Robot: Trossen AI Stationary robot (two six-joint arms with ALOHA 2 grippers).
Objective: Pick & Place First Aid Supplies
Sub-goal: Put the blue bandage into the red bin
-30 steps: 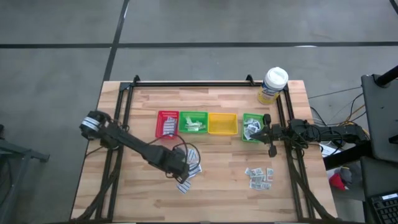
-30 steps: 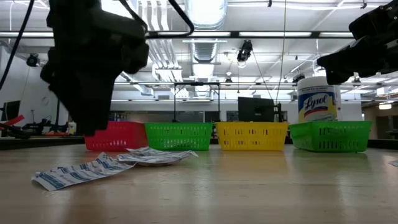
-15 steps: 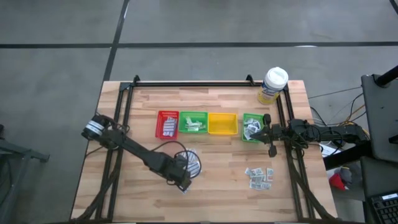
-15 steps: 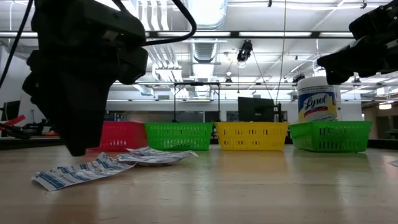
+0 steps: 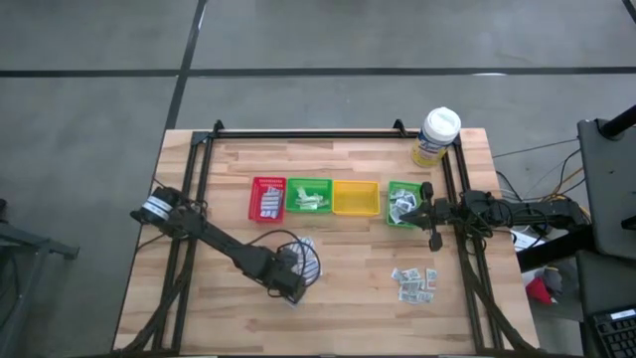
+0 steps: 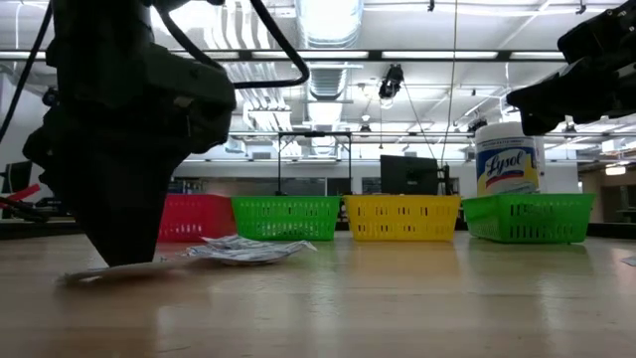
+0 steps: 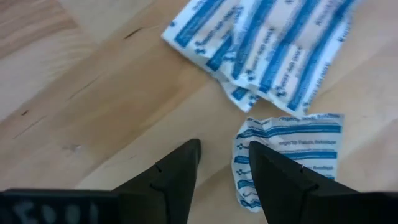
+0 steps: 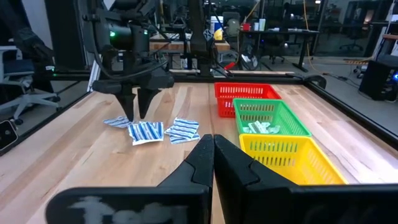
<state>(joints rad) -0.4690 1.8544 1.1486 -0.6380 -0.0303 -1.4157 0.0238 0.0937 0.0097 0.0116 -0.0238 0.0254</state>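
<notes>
We see the left tool [image 5: 289, 286] low over the table [image 5: 338, 268] at about 7 o'clock from the table's centre, tips down at the blue-printed strip packets [image 5: 307, 261]. In the left wrist view its fingers [image 7: 174, 174] stand apart with a narrow gap, nothing between them; 1 finger sits on bare wood, the other at the edge of a single strip packet [image 7: 292, 149], and whether it touches that packet we cannot tell. A fanned bundle of strips [image 7: 273, 43] lies just beyond, touching that packet.

The right tool [image 5: 433, 213] hangs at 3 o'clock, just beside the right-hand green tray [image 5: 401, 205], fingers pressed together and holding nothing.

4 trays stand in a row across the middle: red tray [image 5: 267, 199] with white strips inside, green tray [image 5: 309, 196] with pale sachets, yellow tray [image 5: 355, 198], then the right-hand green tray with packets in it. A cluster of small square packets [image 5: 414, 283] lies at about 4 o'clock, well apart from the left tool. A white-lidded tub [image 5: 436, 136] stands at 1 o'clock.
</notes>
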